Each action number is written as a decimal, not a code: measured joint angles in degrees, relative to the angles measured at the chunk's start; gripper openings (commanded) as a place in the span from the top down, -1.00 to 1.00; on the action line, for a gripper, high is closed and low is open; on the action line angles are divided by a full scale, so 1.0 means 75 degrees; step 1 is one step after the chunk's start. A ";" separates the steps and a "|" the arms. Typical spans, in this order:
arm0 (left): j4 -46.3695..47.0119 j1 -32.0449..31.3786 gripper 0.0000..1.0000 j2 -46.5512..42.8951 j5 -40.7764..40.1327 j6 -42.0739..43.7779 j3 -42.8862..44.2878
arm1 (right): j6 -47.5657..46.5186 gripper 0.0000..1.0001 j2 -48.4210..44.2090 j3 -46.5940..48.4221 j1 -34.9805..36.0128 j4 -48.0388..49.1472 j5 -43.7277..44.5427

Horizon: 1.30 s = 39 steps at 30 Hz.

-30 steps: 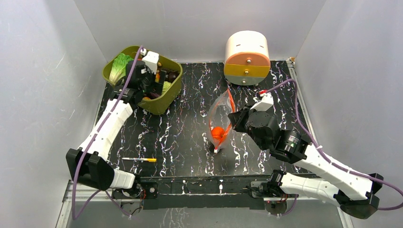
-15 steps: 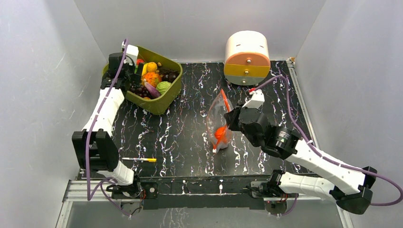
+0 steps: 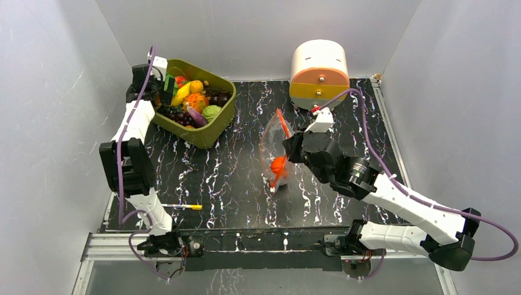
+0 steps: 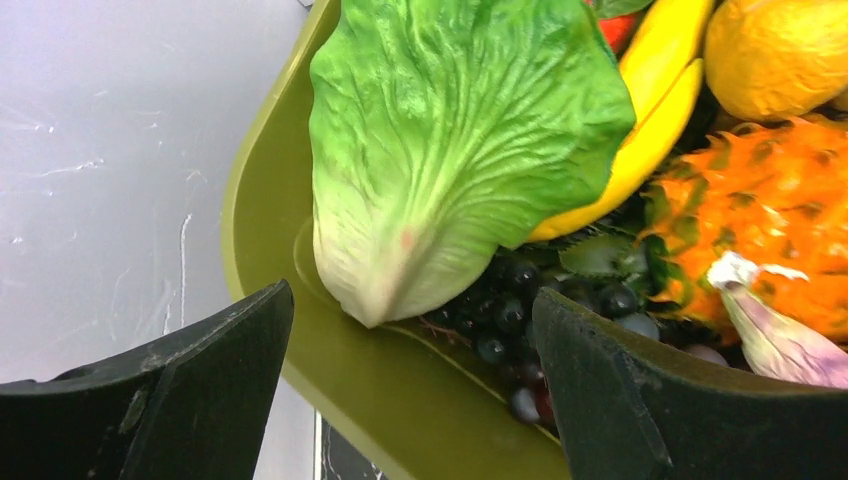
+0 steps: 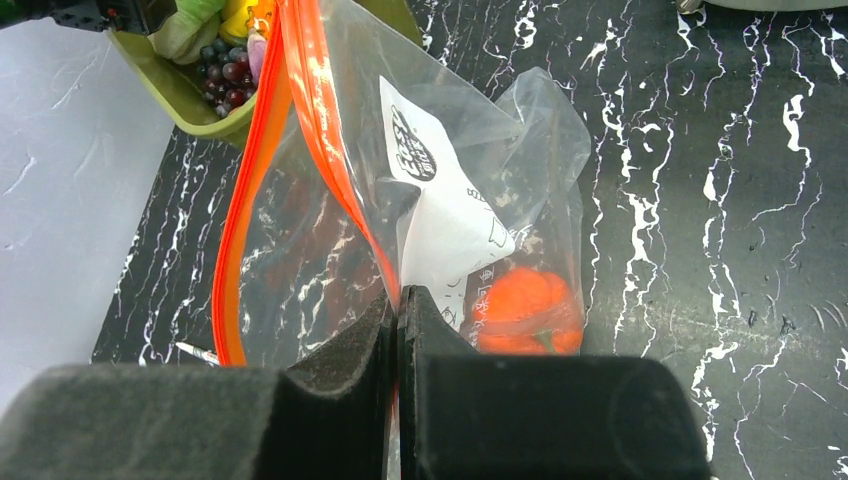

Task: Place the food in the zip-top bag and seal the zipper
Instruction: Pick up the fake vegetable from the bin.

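The zip-top bag (image 5: 470, 190), black oval logo unreadable to me, stands mid-table holding one orange round piece (image 5: 525, 310), my right gripper (image 5: 398, 300) pinched tight on its zipper (image 5: 310, 100); my left gripper (image 4: 412, 295) gapes wide, empty, facing lettuce (image 4: 450, 130) in the green bin (image 4: 260, 230).

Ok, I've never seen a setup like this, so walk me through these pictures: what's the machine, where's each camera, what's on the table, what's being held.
Two robot arms are bolted to a black marbled table. One picture looks down from overhead; the other two come from cameras on each arm's wrist. On the table: a green bin of toy food, including lettuce, a pen and a round drawer unit. The right tool is shut on a clear zip-top bag holding an orange toy fruit. The left tool is open at the bin's edge, gripping nothing.
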 measured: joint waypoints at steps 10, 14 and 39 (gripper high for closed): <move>0.0029 0.0137 -0.64 0.1105 0.0178 0.0242 0.0653 | -0.0122 1.00 0.0108 -0.0003 -0.0029 0.0038 0.0090; 0.0009 0.0137 -0.37 0.1588 0.0192 0.0338 0.1037 | -0.0166 1.00 0.0108 -0.0003 -0.0032 0.0038 0.0122; 0.0023 0.0108 0.77 0.0766 0.0711 -0.0592 0.0676 | 0.0254 1.00 -0.0440 -0.0070 -0.0073 0.0026 0.0058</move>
